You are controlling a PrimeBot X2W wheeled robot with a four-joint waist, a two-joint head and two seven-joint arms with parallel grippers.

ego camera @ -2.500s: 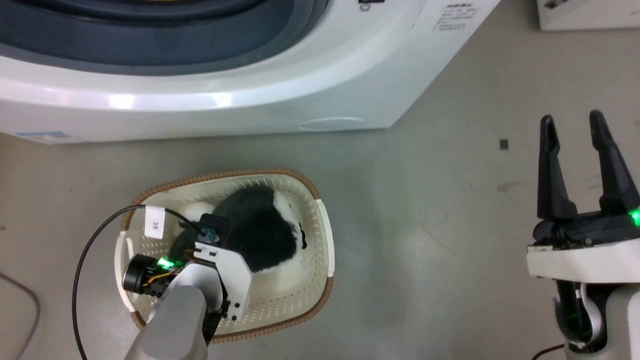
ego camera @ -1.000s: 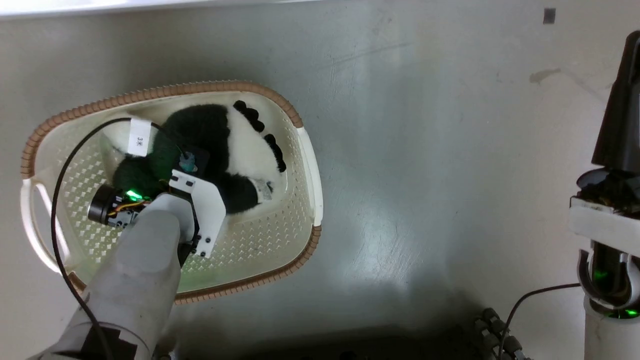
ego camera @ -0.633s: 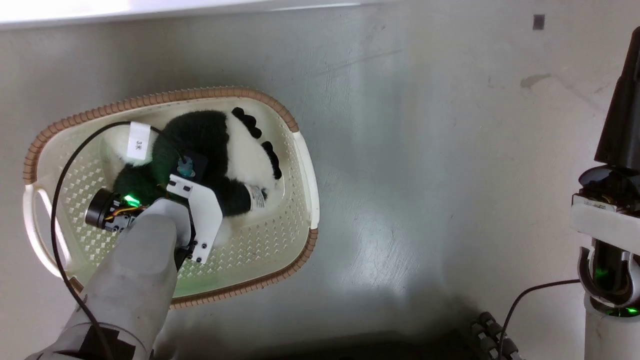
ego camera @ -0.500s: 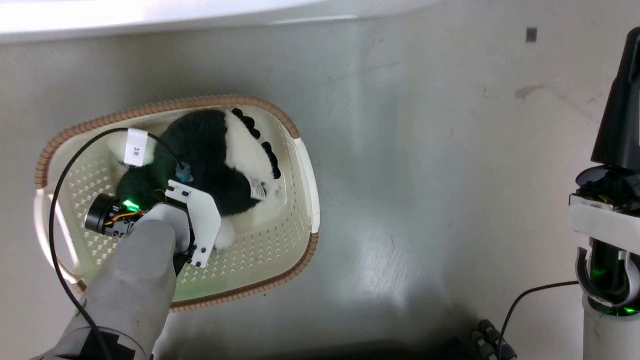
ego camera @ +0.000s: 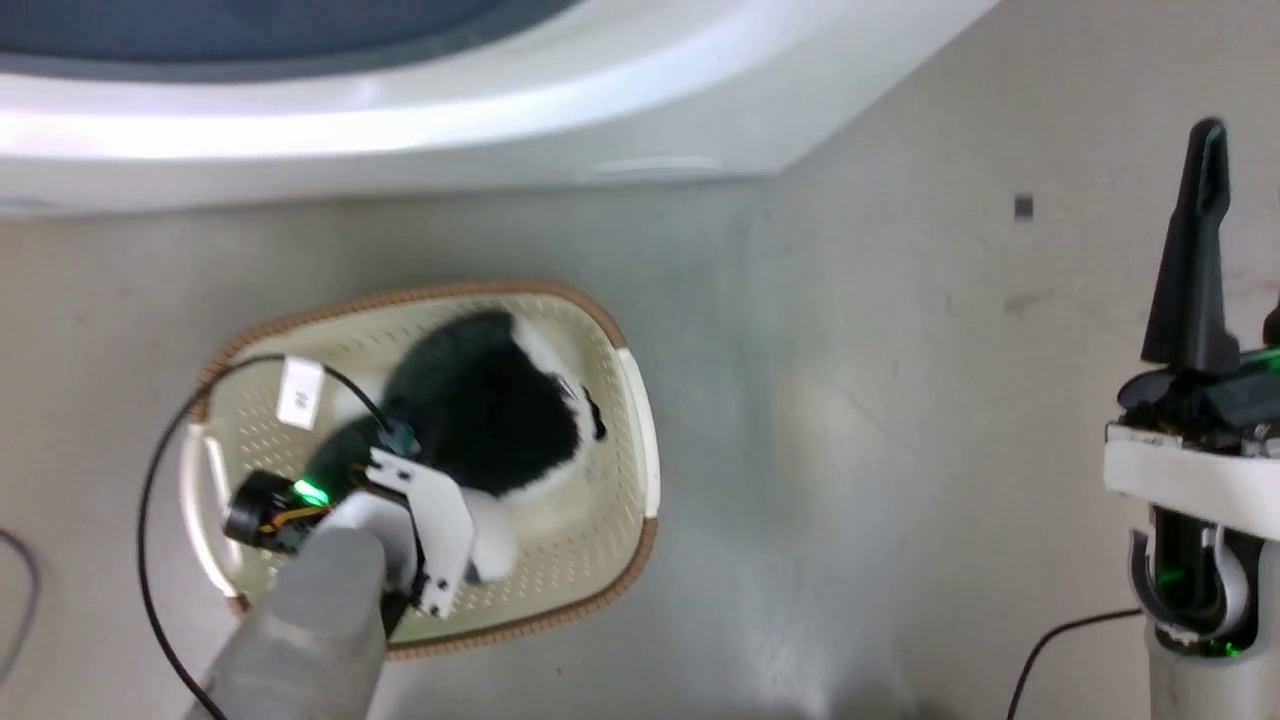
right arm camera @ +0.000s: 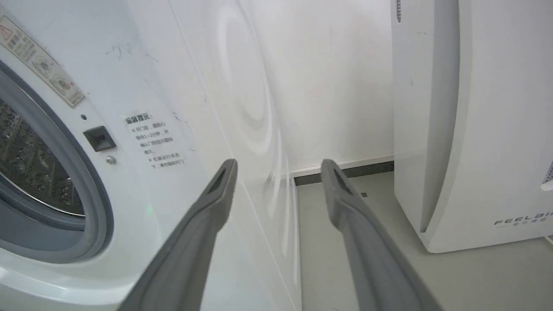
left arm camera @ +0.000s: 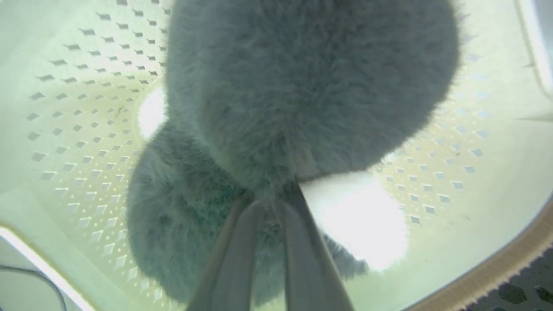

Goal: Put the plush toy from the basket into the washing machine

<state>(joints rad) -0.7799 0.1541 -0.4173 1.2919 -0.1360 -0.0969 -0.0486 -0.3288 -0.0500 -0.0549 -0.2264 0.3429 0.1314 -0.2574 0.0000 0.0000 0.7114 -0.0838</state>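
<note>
Inside the basket [ego camera: 640, 440]: we see the plush toy [ego camera: 490, 425], dark fur uppermost, white fur toward the rim.
Left gripper [left arm camera: 273, 199]: we have it down inside the basket, fingers almost together, pinching the toy's dark fur.
Right gripper [right arm camera: 278, 166]: well apart from the basket, fingers spread wide, holding nothing.
Washing machine [ego camera: 500, 120]: beyond the basket; we see its drum.
</note>
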